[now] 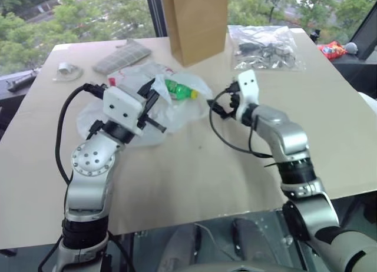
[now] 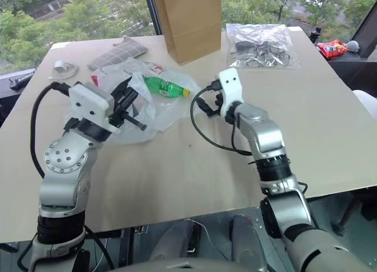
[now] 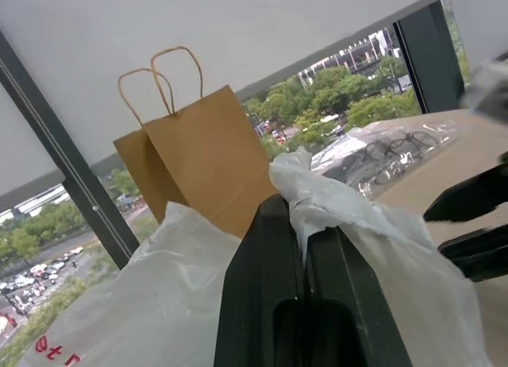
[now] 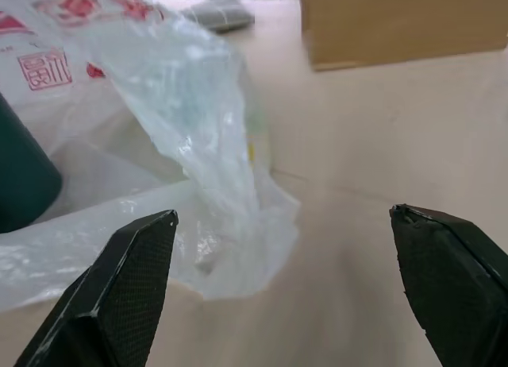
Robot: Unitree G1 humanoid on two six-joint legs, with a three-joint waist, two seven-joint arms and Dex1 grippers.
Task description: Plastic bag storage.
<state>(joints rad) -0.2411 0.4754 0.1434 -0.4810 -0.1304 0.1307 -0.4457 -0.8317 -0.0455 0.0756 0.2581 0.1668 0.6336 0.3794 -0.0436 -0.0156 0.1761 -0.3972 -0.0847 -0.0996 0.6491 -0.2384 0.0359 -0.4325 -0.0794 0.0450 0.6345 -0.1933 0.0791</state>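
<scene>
The plastic bag, crinkly translucent white with red print, lies crumpled on the table's left middle. A green bottle shows through it. My left gripper is over the bag's near side, shut on a bunched fold of it. In the left wrist view the film is pinched between the two black fingers. My right gripper hovers just right of the bag's edge, open and empty. In the right wrist view its fingertips stand wide apart, facing the bag.
A tall brown paper bag stands at the back centre. A clear packet of dark small items lies back right. A grey folded item and a small white piece lie back left. A cable loops beside my right wrist.
</scene>
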